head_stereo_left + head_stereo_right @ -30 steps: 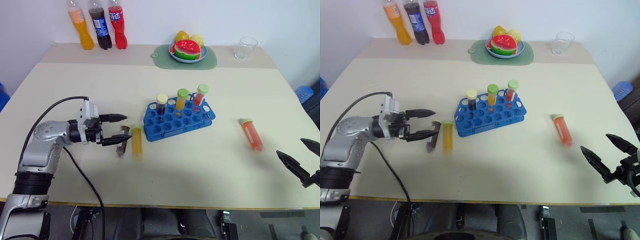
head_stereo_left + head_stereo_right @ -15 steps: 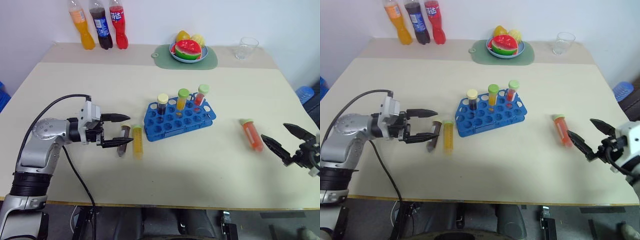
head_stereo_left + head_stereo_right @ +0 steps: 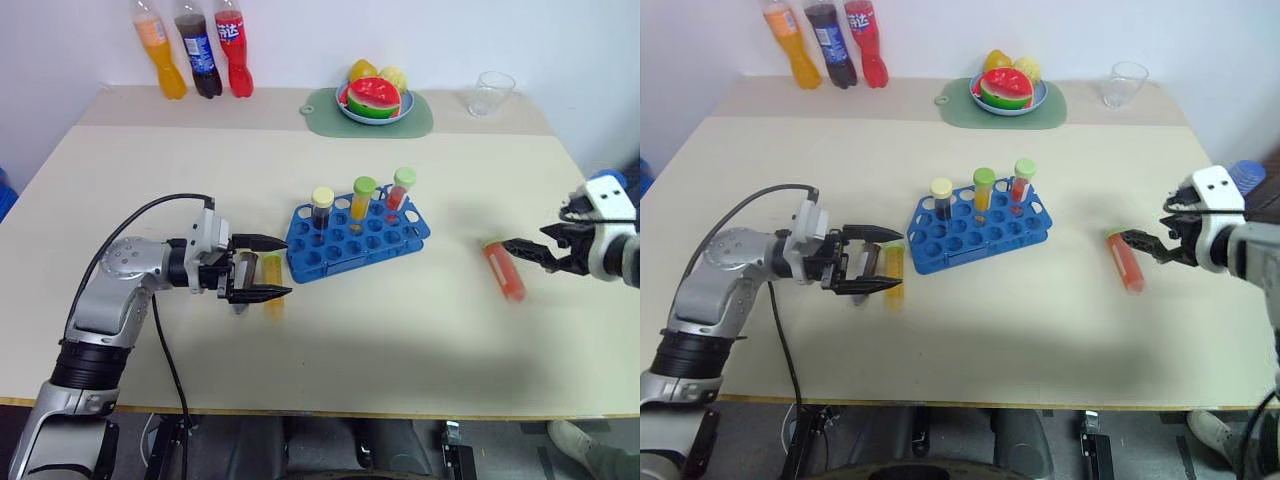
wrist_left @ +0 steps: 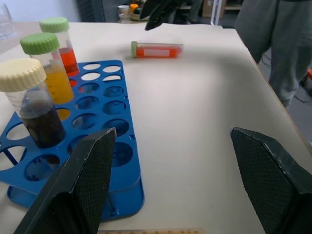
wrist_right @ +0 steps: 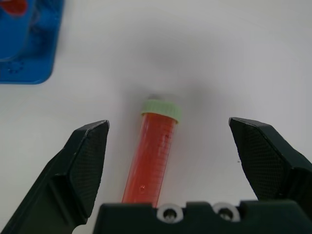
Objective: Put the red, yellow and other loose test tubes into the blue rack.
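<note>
The blue rack (image 3: 358, 240) stands mid-table with three capped tubes upright in its back row. One loose test tube, red-orange with a green cap (image 3: 503, 271), lies to the right of the rack. My right gripper (image 3: 526, 252) hovers open just over it, and the right wrist view shows the tube (image 5: 152, 156) between the spread fingers. Left of the rack lie a yellow tube (image 3: 272, 272) and a dark brown tube (image 3: 869, 262). My left gripper (image 3: 284, 266) is open over them, pointing at the rack (image 4: 105, 105).
Three soda bottles (image 3: 190, 55) stand at the back left. A fruit plate (image 3: 346, 108) on a green mat and a clear glass (image 3: 491, 95) sit at the back. A person's legs (image 4: 273, 44) stand beyond the table's near edge, toward the right.
My right gripper has come forward from the table's near right edge to over the red-orange tube. My left gripper has moved right, over the two loose tubes, toward the rack.
</note>
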{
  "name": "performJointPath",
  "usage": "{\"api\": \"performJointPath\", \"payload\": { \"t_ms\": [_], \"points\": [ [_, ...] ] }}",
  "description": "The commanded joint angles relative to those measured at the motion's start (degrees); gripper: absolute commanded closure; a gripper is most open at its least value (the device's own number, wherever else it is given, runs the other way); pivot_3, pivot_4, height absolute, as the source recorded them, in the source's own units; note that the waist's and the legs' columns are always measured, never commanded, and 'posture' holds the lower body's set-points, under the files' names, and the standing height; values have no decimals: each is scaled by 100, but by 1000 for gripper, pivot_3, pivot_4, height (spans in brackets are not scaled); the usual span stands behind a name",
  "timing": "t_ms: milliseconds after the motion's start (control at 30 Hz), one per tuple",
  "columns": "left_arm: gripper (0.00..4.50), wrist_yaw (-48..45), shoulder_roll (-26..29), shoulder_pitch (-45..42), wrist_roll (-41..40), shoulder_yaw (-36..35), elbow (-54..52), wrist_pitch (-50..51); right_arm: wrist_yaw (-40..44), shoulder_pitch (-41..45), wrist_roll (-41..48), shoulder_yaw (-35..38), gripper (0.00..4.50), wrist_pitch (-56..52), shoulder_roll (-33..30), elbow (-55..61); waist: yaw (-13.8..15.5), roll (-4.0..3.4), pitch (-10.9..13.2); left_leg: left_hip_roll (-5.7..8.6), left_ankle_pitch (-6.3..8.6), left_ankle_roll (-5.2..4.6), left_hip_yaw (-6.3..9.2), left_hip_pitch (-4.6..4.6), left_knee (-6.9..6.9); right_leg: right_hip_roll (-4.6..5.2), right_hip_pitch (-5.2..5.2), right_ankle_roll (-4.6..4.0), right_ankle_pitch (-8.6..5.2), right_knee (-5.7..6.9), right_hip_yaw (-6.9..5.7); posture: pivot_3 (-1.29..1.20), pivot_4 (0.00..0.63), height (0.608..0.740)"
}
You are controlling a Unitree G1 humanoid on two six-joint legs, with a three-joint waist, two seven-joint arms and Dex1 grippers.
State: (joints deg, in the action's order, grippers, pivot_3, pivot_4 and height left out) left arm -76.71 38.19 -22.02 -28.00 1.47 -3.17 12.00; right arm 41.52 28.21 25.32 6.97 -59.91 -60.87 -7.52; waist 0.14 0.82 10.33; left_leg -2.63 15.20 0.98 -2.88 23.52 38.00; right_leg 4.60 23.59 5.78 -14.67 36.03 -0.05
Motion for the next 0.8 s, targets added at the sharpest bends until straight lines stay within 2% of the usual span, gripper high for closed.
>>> {"api": "performJointPath", "payload": {
  "t_ms": [33,133,300,400,567,600,767,800],
  "points": [
    [657,99,38,110,-84,-41,-368,93,339,772,-208,-468,128,-388,-64,-808,5,1,0,0,0,0,1,3,0,0,2,0,0,0,0,0,150,740],
    [657,164,100,269,-127,-93,-570,204,581,1333,-429,-939,128,-451,128,-1538,2,0,0,0,0,-1,1,6,-1,0,7,0,0,0,0,0,150,740],
    [657,359,188,549,-214,-231,-944,436,1129,1775,-949,-1665,128,-45,464,-2696,-15,0,1,0,1,-1,0,7,-1,-1,7,1,1,1,0,0,150,740],
    [595,457,275,673,-304,-306,-1118,597,1436,1935,-1322,-2067,1042,302,620,-3146,-81,3,-1,0,0,-1,-2,7,1,0,6,3,2,2,0,0,150,740],
    [595,579,335,800,-392,-375,-1273,727,1661,2115,-1791,-2237,3510,860,798,-3615,-115,8,-5,-3,1,-1,-1,-1,2,-6,0,4,2,5,-1,0,150,740],
    [595,597,339,821,-395,-383,-1291,737,1690,2114,-1857,-2230,3707,976,797,-3588,-117,9,-6,-4,1,-1,-1,-3,1,-6,-2,4,2,5,0,0,150,740],
    [595,682,308,864,-368,-380,-1296,708,1582,1708,-2037,-1927,3716,1668,580,-2765,-110,9,-6,-4,0,-1,-3,-5,4,-6,-4,4,2,5,0,0,150,740],
    [595,712,290,862,-359,-377,-1286,698,1484,1512,-1899,-1619,3716,1842,582,-2488,-105,9,-5,-4,0,-1,-3,-5,4,-5,-4,5,3,5,0,0,150,740]
  ]
}}
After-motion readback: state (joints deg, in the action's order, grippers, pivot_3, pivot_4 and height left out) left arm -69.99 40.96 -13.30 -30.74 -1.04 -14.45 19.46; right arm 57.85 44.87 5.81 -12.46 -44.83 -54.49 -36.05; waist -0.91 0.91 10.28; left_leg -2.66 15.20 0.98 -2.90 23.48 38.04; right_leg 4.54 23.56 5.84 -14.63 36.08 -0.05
